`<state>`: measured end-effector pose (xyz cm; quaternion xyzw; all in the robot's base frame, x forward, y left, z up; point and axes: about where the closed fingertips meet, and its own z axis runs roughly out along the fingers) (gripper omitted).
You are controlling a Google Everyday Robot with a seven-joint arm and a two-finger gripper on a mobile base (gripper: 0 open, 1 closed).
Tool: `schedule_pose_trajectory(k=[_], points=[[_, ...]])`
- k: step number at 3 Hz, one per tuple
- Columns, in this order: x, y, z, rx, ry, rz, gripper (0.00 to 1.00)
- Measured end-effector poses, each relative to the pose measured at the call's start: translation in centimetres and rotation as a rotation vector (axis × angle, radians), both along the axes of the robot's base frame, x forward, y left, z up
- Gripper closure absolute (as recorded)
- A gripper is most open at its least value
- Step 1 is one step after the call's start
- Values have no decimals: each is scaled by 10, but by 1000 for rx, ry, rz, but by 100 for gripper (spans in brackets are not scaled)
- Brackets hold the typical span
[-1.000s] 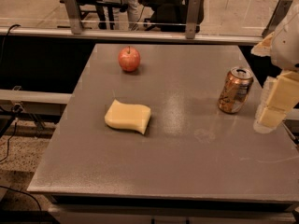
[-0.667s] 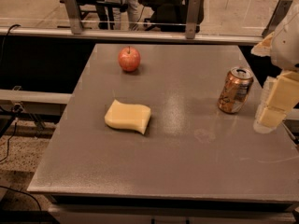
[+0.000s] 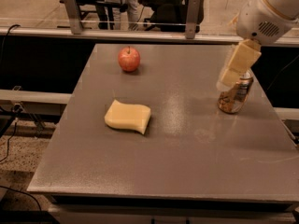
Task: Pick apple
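Observation:
The apple [image 3: 129, 59] is small, round and red with a short stem. It stands at the far left of the grey table [image 3: 187, 143]. My gripper [image 3: 230, 78] hangs from the white arm [image 3: 273, 8] at the right side of the table, far to the right of the apple. It is above the table surface and covers the top of a soda can. Nothing shows in the gripper.
A yellow sponge [image 3: 128, 116] lies left of the table's middle, nearer than the apple. A copper-coloured soda can [image 3: 236, 97] stands at the right, partly behind my gripper. A rail with metal posts [image 3: 70, 8] runs behind the table.
My gripper has moved left from the table's right edge, and now sits over the top of the soda can. The apple, sponge and can have not moved.

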<state>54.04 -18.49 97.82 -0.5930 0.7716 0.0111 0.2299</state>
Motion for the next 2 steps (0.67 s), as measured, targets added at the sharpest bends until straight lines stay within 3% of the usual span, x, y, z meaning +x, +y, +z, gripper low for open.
schedule_pose_trajectory(k=[2], points=[[79, 44, -5, 102, -15, 12, 0]])
